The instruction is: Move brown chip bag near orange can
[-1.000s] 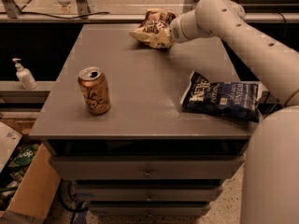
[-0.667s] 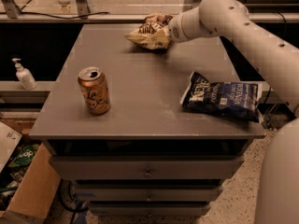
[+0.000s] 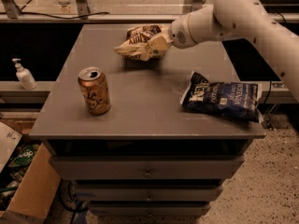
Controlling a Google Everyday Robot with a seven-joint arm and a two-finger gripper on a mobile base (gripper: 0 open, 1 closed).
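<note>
- The hand (image 3: 162, 39) is hanging over the far middle of the counter (image 3: 140, 113), at the end of a white arm (image 3: 236, 10) that is reaching in from the right.
- The hand is gripping the brown bag (image 3: 139, 45) by its right end, and its fingers are showing in front of the crumpled foil.
- The brown bag is tilting with its cream-yellow end down and to the left. It is casting a shadow on the counter just below, so it appears to be lifted clear of the surface.
- Dark lettering is showing on the cream part of the brown bag, but it is too creased to be read.
- The can (image 3: 95, 91) is standing upright near the front left of the counter, well apart from the brown bag, with its silver top and pull tab facing up.
- Dark scribbled script is running down the can's orange side. It cannot be read for certain.
- A blue bag (image 3: 222, 101) is lying flat at the right edge of the counter, near the front. It is carrying large white letters at its left end and smaller white lines beside them, none of them legible.
- A white pump bottle (image 3: 24, 74) is standing on a ledge to the left of the counter.
- Drawers (image 3: 147, 171) are sitting under the counter, and a cardboard box (image 3: 32, 190) is resting on the floor at the lower left.
</note>
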